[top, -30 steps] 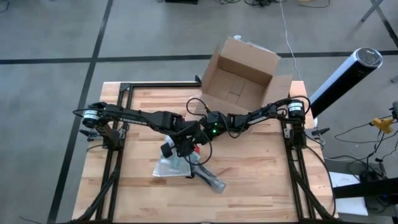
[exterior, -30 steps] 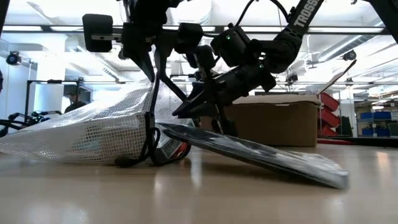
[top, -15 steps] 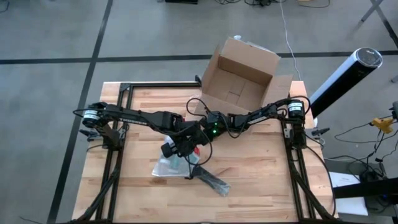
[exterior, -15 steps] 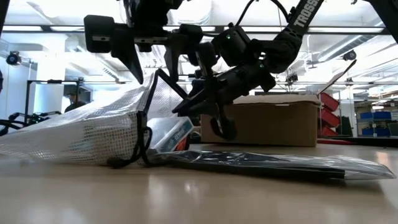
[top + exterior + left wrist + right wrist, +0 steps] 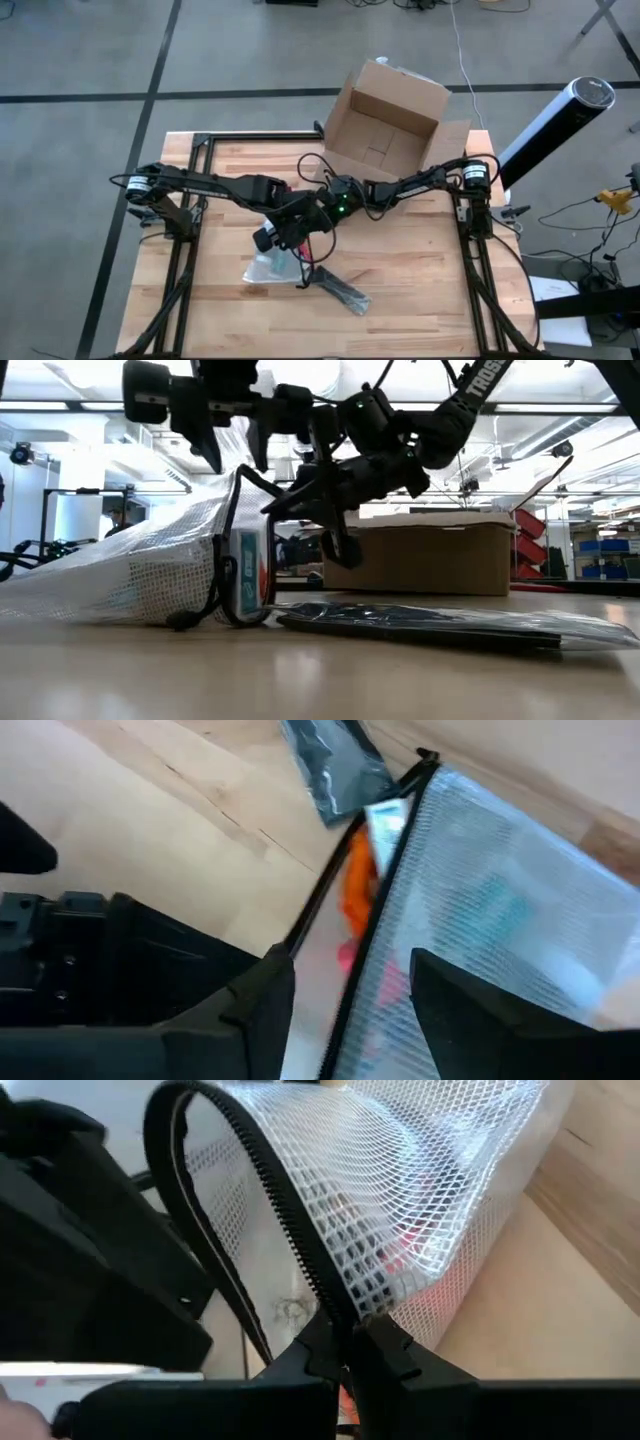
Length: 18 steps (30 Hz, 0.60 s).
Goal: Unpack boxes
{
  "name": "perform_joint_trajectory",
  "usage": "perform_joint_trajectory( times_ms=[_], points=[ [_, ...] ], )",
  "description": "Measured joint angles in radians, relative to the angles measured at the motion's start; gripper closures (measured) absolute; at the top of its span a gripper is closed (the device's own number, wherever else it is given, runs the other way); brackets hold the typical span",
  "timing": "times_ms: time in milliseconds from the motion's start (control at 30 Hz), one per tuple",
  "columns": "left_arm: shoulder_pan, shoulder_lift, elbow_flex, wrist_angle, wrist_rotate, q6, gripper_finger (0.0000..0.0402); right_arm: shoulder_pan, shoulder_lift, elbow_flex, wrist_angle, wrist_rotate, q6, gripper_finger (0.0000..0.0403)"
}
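- The right gripper (image 5: 345,1365) had its jaws clenched on the black zipper edge of the translucent white mesh zip pouch (image 5: 272,267), holding its mouth up off the pale wooden worktop (image 5: 420,290). That pinch looked thin, so in my judgement a sideways tug could have let the edge slide out and the pouch drop shut.
- The left gripper (image 5: 345,1005) hovered just over the pouch mouth with its jaws parted and grasping nothing. Reaching in at a slant could have caught the mesh or zipper rather than the contents, dragging the whole pouch across the worktop.
- An orange-red item (image 5: 357,885) lay inside the pouch mouth beside a white printed packet (image 5: 248,575) standing on edge. What either was, I could not tell; both could have tipped out if the pouch were lifted further.
- A flat dark grey plastic sleeve (image 5: 345,291) lay on the worktop just right of the pouch, near the front edge. It sat close under both arms, and a sweeping move could have pushed it off.
- The brown corrugated cardboard shipping box (image 5: 385,130) stood open at the far edge of the worktop, right of centre, its near flap close to the right gripper. Nothing showed inside it.
- The two arms crowded the same spot, so a collision was the likeliest trouble.
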Motion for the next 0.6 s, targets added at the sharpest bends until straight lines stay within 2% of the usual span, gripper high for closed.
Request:
perform_joint_trajectory(
  times_ms=[200, 600],
  points=[
    [0.000, -0.002, 0.000, -0.051, 0.002, -0.037, 0.0212, 0.000, 0.000, 0.023, -0.065, -0.006, -0.051, 0.0403],
    [0.000, -0.018, 0.000, -0.074, 0.002, -0.042, 0.0129, 0.000, 0.001, 0.029, -0.063, -0.027, -0.062, 0.0403]
  ],
)
